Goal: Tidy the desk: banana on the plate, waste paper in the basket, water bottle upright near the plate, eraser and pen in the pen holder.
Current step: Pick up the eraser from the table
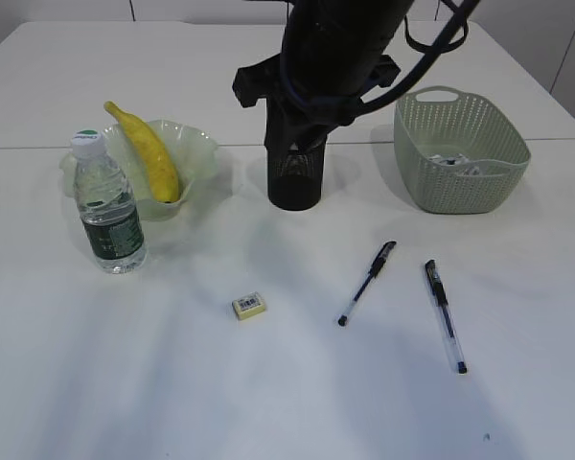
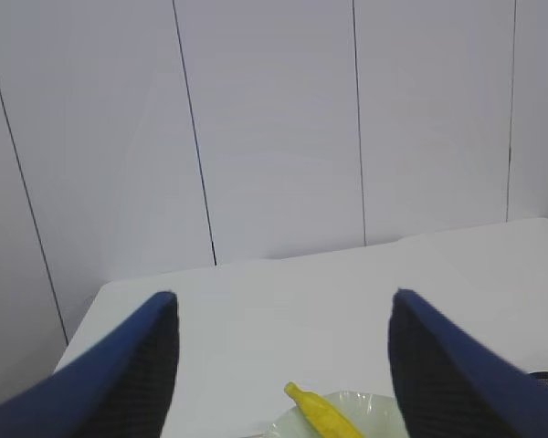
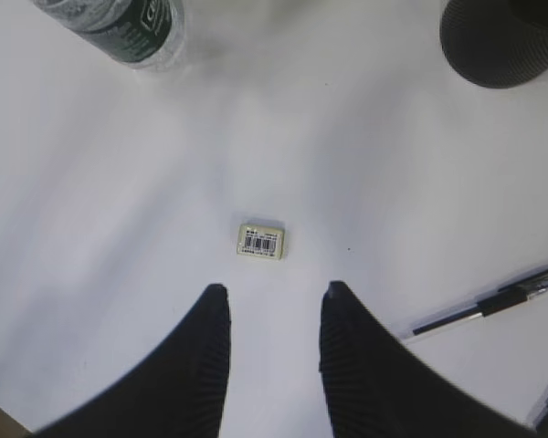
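Note:
A yellow banana (image 1: 149,153) lies in the pale green plate (image 1: 206,153), and both show at the bottom of the left wrist view: banana (image 2: 324,415), plate (image 2: 365,406). The water bottle (image 1: 108,206) stands upright next to the plate. A small eraser (image 1: 249,306) lies on the table, with two pens (image 1: 369,282) (image 1: 445,314) to its right. The black pen holder (image 1: 295,177) stands at the back centre. Crumpled paper (image 1: 455,161) lies in the basket (image 1: 460,187). My right gripper (image 3: 274,290) hangs open above the table, the eraser (image 3: 260,241) just beyond its tips. My left gripper (image 2: 283,297) is open, high up and empty.
A dark arm (image 1: 335,48) fills the top centre of the exterior view, above the pen holder. In the right wrist view the bottle (image 3: 119,27) is at top left, the pen holder (image 3: 507,41) at top right, a pen (image 3: 493,306) at the right edge.

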{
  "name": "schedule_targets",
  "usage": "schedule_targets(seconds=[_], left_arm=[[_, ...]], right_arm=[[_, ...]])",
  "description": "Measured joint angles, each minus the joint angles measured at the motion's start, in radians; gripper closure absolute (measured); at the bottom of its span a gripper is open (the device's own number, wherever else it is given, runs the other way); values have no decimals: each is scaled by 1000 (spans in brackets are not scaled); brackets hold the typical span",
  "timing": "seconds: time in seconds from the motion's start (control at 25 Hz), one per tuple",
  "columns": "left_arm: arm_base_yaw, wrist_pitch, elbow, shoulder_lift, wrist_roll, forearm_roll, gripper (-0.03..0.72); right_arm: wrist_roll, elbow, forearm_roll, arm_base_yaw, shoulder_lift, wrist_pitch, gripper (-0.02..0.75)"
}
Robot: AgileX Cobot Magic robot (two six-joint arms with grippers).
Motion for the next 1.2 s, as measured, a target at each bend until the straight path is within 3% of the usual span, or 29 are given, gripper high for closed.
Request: schedule_targets(seconds=[0.48, 0.84, 1.08, 1.2], left_arm=[[0, 4, 0, 0, 0, -6, 181], [0, 4, 0, 0, 0, -6, 181], [0, 5, 0, 0, 0, -6, 181], [0, 6, 0, 0, 0, -6, 181]], right_arm=[[-8, -8, 3, 11, 106, -38, 485], [18, -10, -46, 91, 177, -38, 482], [92, -10, -60, 98, 236, -2, 363], [98, -10, -62, 98, 261, 4, 344]])
